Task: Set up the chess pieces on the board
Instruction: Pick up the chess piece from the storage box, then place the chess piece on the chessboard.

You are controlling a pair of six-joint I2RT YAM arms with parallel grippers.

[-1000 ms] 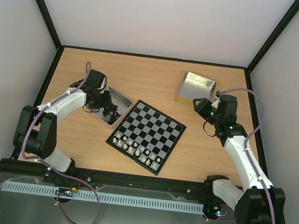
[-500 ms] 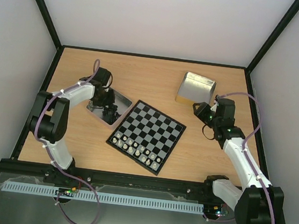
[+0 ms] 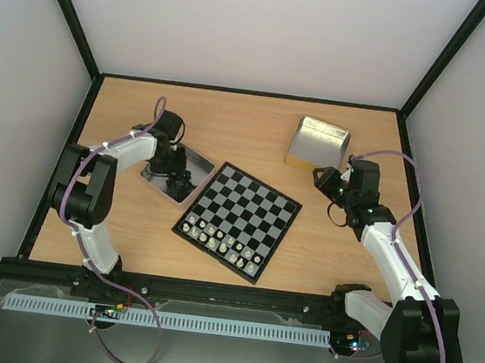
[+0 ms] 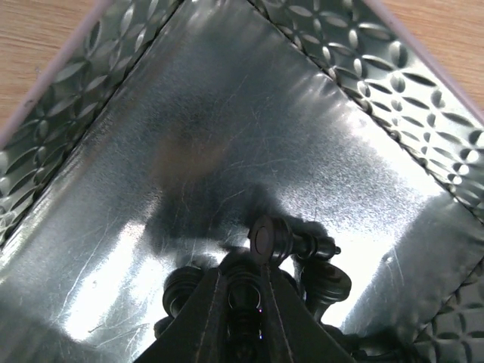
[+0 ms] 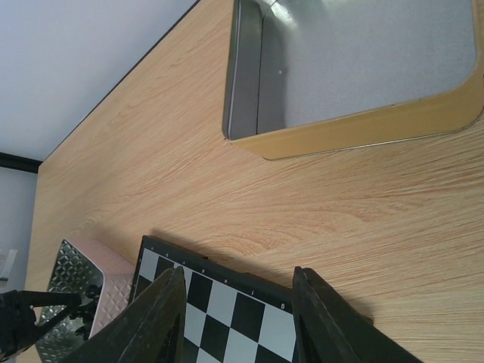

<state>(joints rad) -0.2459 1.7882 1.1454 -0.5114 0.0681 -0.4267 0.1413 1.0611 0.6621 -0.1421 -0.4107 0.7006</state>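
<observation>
The black chess pieces (image 4: 325,283) are tiny, glossy turned figures heaped in one corner of an embossed metal tray (image 4: 378,83), which lies just left of the checkered board (image 3: 254,199). The left gripper (image 4: 243,271) dips into the heap, its jaws nearly together, pinching one black piece (image 4: 243,302). The right gripper (image 5: 238,283) hangs open and empty near the board's right corner.

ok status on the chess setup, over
Left pincer shut on a black piece in the tray. Right pincer open by the board's corner. No black pieces set yet. Nothing in the way.
</observation>
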